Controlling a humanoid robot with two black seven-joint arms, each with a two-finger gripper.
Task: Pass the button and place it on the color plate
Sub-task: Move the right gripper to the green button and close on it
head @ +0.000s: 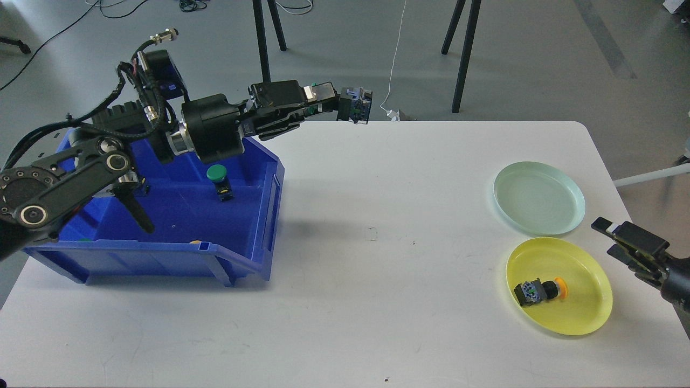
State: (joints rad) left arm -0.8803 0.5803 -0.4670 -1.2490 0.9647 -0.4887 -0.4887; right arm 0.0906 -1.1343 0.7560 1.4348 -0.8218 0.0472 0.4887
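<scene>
- Two plates sit at the right of a white table (377, 226): a pale green plate (539, 198) farther off, a yellow plate (582, 293) nearer, holding an orange-capped button (540, 291).
- Grey floor, cables and black stand legs lie beyond.
- No writing is legible.
- Left gripper (339, 105) is clamped on a dark button (356, 106) above the table's far edge.
- Right gripper (628, 237) hangs beside the yellow plate; it is open, how wide I cannot tell.
- Blue bin (237, 264) at left holds a green-capped button (219, 180).

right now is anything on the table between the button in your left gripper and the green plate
Nothing visible does. The left gripper holds the button above the table's far edge, and the white table between it and the green plate is bare. That plate is empty too.
</scene>
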